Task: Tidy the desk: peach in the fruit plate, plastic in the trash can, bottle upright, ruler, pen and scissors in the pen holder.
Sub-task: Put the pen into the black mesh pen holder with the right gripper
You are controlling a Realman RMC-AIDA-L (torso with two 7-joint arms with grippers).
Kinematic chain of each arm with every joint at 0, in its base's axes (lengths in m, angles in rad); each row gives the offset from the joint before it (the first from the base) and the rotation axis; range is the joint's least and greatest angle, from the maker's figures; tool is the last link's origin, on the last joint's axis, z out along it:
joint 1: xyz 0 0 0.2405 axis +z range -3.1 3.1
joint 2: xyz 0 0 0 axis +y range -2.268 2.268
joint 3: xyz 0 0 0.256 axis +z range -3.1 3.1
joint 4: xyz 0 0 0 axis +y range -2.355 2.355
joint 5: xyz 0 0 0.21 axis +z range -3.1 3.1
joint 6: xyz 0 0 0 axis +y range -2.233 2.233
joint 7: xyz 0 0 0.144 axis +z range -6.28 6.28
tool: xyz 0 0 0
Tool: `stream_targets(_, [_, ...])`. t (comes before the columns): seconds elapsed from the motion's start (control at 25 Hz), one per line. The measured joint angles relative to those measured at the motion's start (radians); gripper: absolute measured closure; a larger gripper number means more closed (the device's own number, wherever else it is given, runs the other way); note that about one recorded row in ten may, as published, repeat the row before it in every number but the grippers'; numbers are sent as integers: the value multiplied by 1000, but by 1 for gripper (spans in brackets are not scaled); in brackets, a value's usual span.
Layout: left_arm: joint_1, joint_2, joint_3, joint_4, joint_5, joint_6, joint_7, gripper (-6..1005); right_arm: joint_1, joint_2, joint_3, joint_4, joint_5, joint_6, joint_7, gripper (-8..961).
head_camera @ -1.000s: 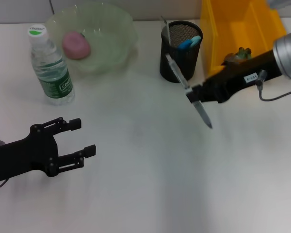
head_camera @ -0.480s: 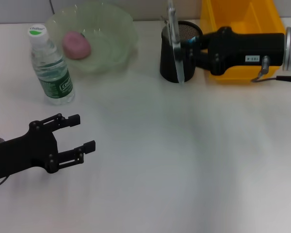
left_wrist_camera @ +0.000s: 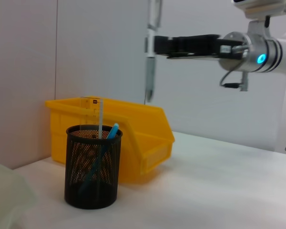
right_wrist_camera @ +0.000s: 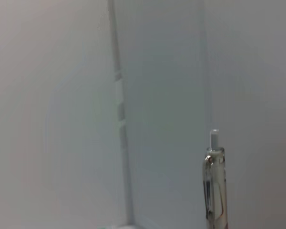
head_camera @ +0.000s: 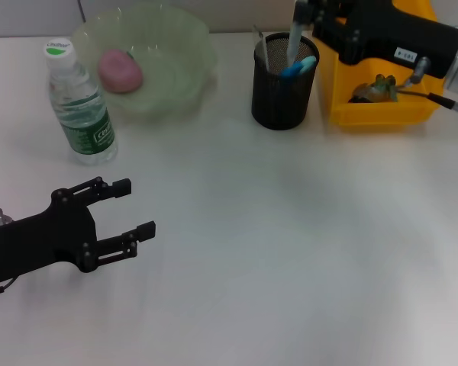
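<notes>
You had swung the right pincer point(head_camera: 304, 17) up from over the bench point(head_camera: 290, 252) within the last second, so it sat clamped on the pen point(left_wrist_camera: 151, 71), which hung upright, tip down, higher than the pen holder point(head_camera: 283, 80) but off to its side and clear of its rim. That left the pen a sideways move and a drop from done, I judged. The holder already held a ruler point(left_wrist_camera: 100, 118) and a blue-handled item. Your left pincer point(head_camera: 124, 211) idled, fingers apart, well away. The peach point(head_camera: 120, 71) lay in the fruit plate point(head_camera: 191, 46), the bottle point(head_camera: 80, 103) upright beside it.
</notes>
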Motion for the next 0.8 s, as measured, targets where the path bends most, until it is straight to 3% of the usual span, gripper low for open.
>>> stream_targets(0.56, [-3,-3,0,-4,-10,0,-4,210,55,9,-6,320,401,129,-518,740])
stream_targets(0.8, [-3,-3,-18,-7,-25,-2,-15,209,94,12,-12,393,476,217,-605,729])
